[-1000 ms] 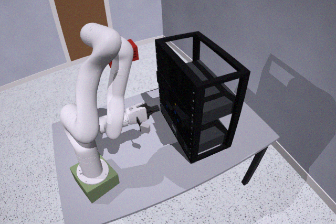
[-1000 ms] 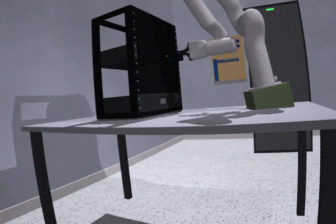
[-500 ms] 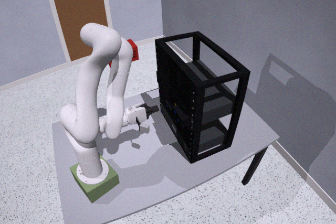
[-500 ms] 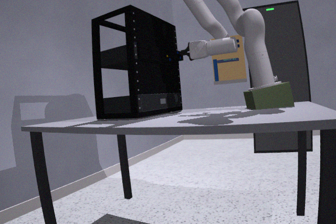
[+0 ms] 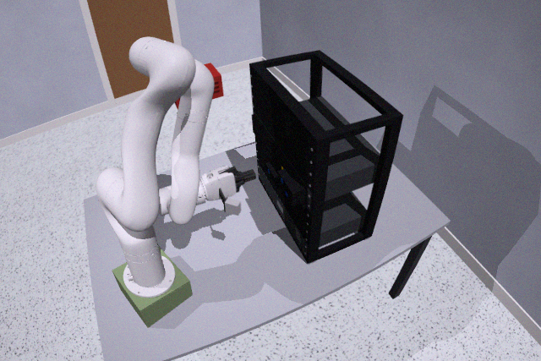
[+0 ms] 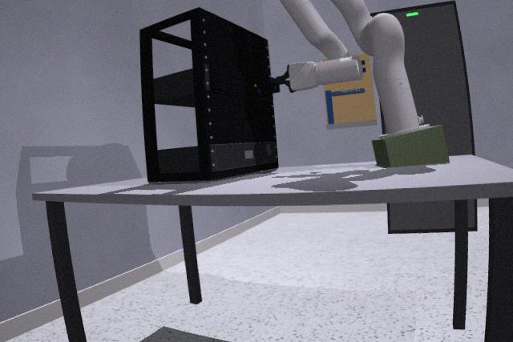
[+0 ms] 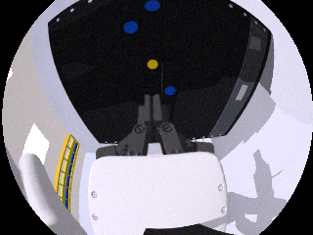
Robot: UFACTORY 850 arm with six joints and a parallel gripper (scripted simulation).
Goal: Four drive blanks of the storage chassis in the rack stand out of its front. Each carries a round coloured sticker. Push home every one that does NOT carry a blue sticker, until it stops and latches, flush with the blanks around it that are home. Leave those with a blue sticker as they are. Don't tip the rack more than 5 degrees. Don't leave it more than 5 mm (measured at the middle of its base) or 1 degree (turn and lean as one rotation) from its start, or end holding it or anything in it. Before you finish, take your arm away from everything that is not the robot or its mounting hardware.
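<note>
The black rack (image 5: 320, 151) stands on the grey table with its dark front facing my arm. In the wrist view four round stickers show on the storage chassis front: three blue stickers (image 7: 152, 6), (image 7: 131, 26), (image 7: 170, 90) and one yellow sticker (image 7: 152, 65). The yellow sticker also shows in the top view (image 5: 282, 168) and the exterior view (image 6: 255, 85). My gripper (image 7: 152, 103) is shut and empty, a short way off the rack front, with its tips below the yellow sticker and beside the lowest blue one. It also shows in the top view (image 5: 249, 175).
My arm's green base block (image 5: 151, 289) sits at the table's near left. A grey shelf unit (image 6: 242, 154) sits low in the rack. A yellow poster (image 6: 349, 100) hangs on the wall behind the arm.
</note>
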